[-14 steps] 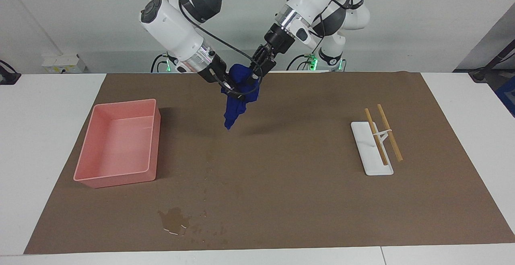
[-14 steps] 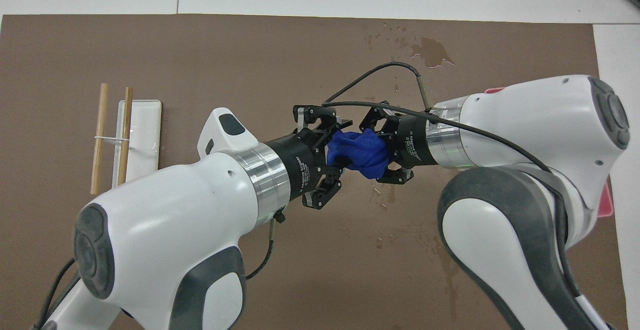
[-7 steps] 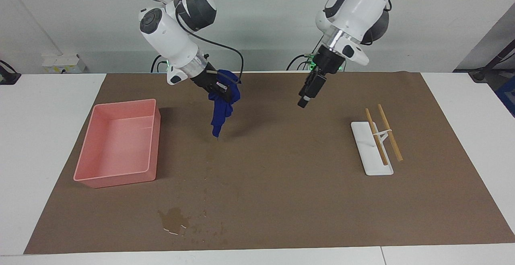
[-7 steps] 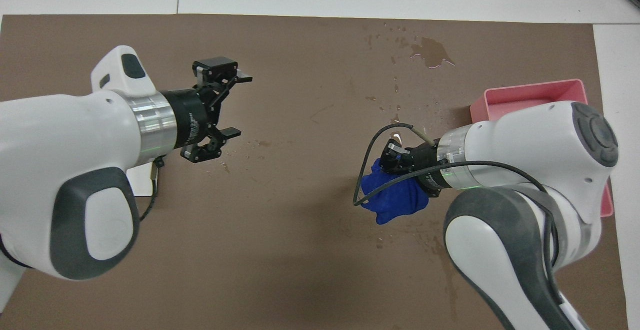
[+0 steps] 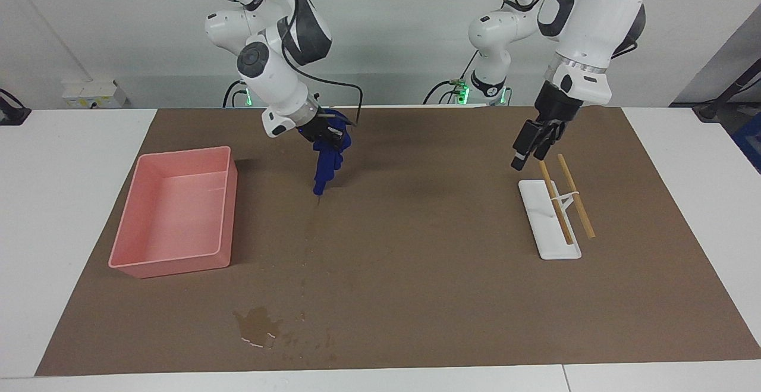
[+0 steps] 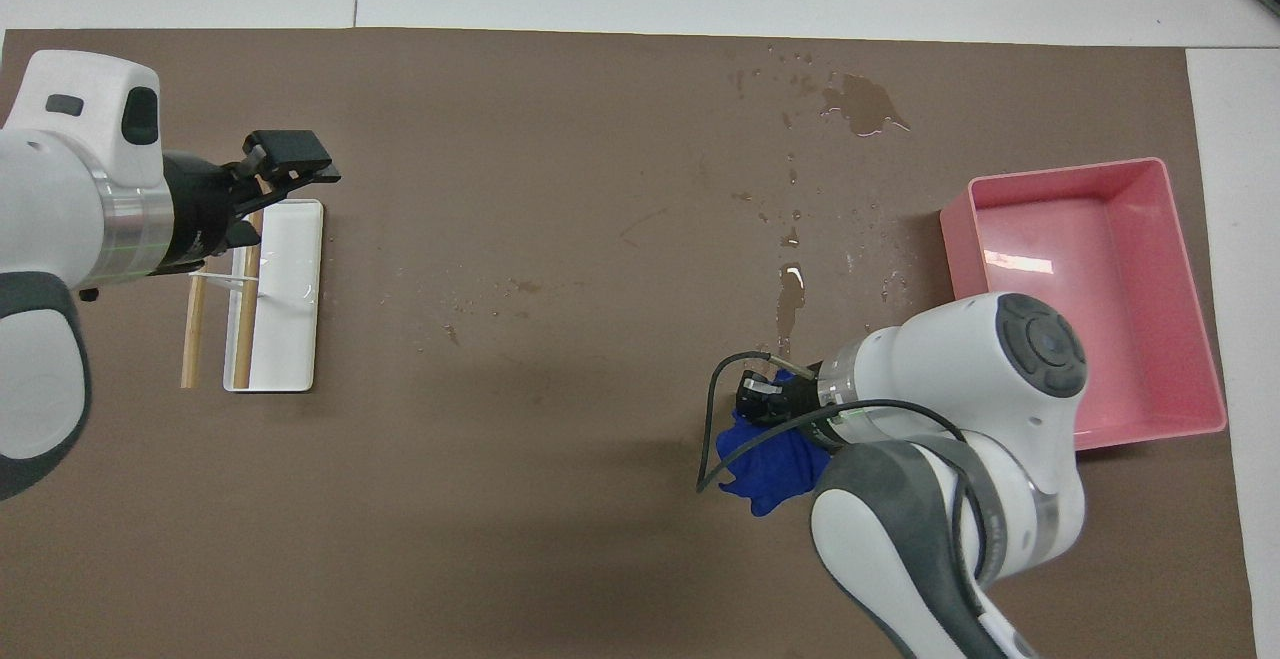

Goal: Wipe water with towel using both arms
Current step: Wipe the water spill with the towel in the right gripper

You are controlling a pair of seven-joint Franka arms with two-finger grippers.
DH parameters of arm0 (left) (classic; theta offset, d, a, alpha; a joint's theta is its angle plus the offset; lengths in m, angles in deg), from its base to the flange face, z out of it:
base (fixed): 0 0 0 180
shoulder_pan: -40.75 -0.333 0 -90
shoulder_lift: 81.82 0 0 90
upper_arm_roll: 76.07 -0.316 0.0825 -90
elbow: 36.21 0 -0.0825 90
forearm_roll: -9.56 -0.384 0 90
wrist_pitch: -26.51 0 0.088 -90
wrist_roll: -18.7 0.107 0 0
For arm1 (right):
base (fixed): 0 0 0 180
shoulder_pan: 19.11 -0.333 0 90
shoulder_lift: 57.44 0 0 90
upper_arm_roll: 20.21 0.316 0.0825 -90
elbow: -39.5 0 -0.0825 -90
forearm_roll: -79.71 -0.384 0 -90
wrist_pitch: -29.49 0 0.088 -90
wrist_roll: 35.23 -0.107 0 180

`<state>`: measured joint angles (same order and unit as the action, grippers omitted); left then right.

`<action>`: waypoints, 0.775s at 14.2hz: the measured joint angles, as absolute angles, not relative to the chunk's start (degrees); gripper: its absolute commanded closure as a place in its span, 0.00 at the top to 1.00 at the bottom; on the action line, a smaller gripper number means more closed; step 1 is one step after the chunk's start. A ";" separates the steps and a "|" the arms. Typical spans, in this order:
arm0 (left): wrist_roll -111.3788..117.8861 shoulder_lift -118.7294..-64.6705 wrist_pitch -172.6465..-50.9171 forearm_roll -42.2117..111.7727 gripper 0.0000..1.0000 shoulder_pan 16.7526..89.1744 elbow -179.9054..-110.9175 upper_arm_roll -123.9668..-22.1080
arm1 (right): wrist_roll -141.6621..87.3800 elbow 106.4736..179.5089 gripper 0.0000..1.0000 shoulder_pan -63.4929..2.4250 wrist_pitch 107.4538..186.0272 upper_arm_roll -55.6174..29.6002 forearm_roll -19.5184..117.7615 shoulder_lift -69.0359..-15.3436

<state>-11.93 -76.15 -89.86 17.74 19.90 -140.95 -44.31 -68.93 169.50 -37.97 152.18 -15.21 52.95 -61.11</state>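
My right gripper (image 5: 324,131) (image 6: 768,401) is shut on the towel (image 5: 326,157) (image 6: 770,467), a deep blue cloth that hangs bunched from it over the brown mat. The towel's lowest tip is close to the mat; whether it touches I cannot tell. The water (image 5: 307,244) (image 6: 787,309) shows as faint dark specks and a smear trailing away from the robots below the towel. My left gripper (image 5: 526,157) (image 6: 300,164) is open and holds nothing, raised over the end of the white tray farther from the robots.
A pink tray (image 5: 172,264) (image 6: 1060,171) stands toward the right arm's end. A white tray (image 5: 538,213) (image 6: 290,279) carries tied chopsticks (image 5: 575,196) (image 6: 195,319) toward the left arm's end. A glossy blotch (image 5: 257,325) (image 6: 862,104) lies near the mat's edge farthest from the robots.
My left gripper let go of the towel, opened and swung away to the white tray. The right gripper kept the towel and drew it a little toward the pink tray.
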 measured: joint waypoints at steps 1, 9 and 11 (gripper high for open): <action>-6.43 -76.46 -84.14 14.27 1.00 19.66 -137.91 -44.32 | -68.92 170.62 0.00 -38.20 154.29 -15.18 52.96 -60.25; 17.37 -79.66 -62.48 8.07 1.00 19.27 -127.85 -46.79 | -52.91 171.03 0.00 -29.80 161.27 -16.21 53.10 -58.13; 17.79 -80.19 -62.40 8.07 1.00 21.87 -127.30 -49.20 | -52.91 171.03 0.00 -30.52 164.29 -15.81 53.10 -56.78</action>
<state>17.79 -80.19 -62.40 8.07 21.87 -127.30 -49.20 -52.91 171.03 -30.52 164.29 -15.81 53.10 -56.78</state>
